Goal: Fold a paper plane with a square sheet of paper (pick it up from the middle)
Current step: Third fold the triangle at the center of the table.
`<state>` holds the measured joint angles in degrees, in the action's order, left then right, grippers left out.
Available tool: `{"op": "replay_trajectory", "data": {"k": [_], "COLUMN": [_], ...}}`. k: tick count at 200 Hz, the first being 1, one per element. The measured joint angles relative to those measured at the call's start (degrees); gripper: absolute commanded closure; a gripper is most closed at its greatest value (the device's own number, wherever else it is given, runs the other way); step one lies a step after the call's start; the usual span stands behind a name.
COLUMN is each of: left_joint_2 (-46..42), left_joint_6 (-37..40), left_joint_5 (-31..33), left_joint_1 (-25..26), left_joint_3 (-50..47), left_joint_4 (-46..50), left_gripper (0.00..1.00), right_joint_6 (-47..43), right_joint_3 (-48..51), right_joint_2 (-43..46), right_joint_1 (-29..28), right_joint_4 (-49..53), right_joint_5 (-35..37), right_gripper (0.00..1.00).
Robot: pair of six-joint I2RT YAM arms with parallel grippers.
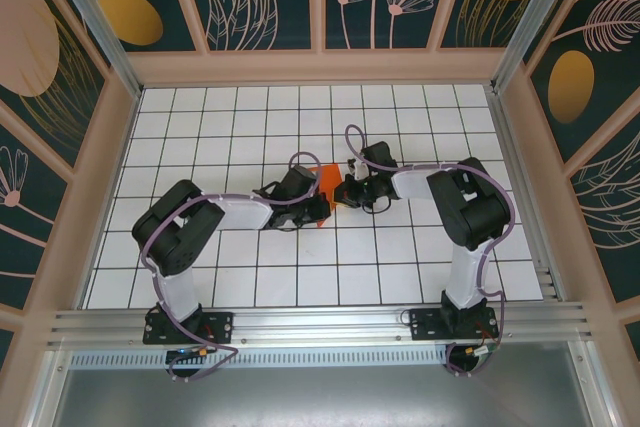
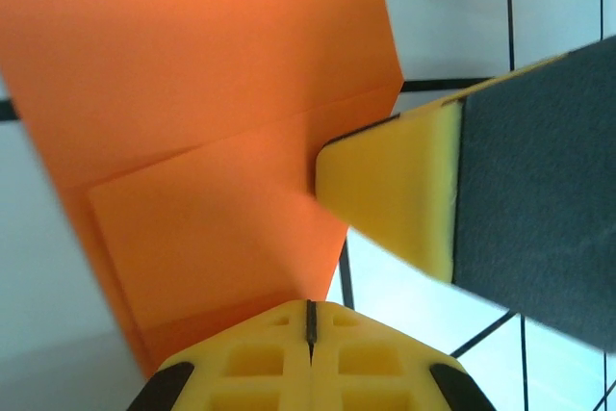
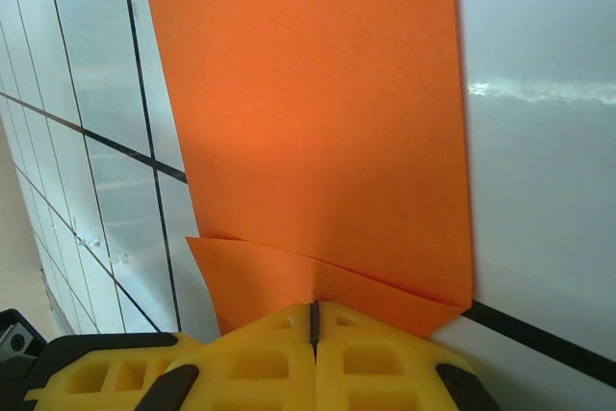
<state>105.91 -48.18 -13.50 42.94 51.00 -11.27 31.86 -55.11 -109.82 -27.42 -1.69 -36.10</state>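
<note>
The square sheet of paper [image 1: 328, 180] is bright orange and lies folded on the white grid table, mid-centre. In the left wrist view the paper [image 2: 192, 93] shows a layered flap with a slanted edge. In the right wrist view the paper [image 3: 318, 113] is a long flat strip with a folded corner near the jaws. My left gripper [image 1: 318, 209] [image 2: 310, 307] is shut, tips on the paper's edge. My right gripper [image 1: 347, 190] [image 3: 314, 309] is shut too, resting on the paper's right edge. Neither slit shows orange inside. The grippers cover much of the paper, so I cannot tell whether it has a paper plane's shape.
The right gripper's yellow finger [image 2: 404, 190] touches the paper's edge in the left wrist view. The left gripper's yellow body [image 3: 96, 372] sits beside my right jaws. Wooden walls [image 1: 115, 147] ring the tiled table [image 1: 250, 277], with open tiles in front and behind.
</note>
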Motion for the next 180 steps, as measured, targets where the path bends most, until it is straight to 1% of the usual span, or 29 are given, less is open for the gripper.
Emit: {"op": "replay_trajectory", "data": {"k": [23,75,119,180], "left_joint_2": [1.53,2.36,1.16,-2.34], "left_joint_6": [0.83,1.77,3.63,5.75], "left_joint_5": [-0.09,-0.28,-1.11,-2.75], "left_joint_1": [0.0,0.0,-0.07,-0.07], "left_joint_3": [2.23,2.19,-1.55,-6.32], "left_joint_4": [0.26,0.17,-4.15,-4.96], "left_gripper": [1.0,1.0,1.0,1.0], "right_joint_6": [0.02,0.0,0.0,0.17], "right_joint_3": [0.0,-0.04,-0.57,-0.79], "right_joint_2": [-0.07,-0.24,-0.66,-0.98], "right_joint_1": [0.02,0.11,0.35,0.61], "right_joint_4": [-0.02,0.0,0.66,0.85], "right_joint_5": [-0.02,-0.22,-0.7,-1.49], "right_gripper": [0.97,0.96,0.96,0.96]}}
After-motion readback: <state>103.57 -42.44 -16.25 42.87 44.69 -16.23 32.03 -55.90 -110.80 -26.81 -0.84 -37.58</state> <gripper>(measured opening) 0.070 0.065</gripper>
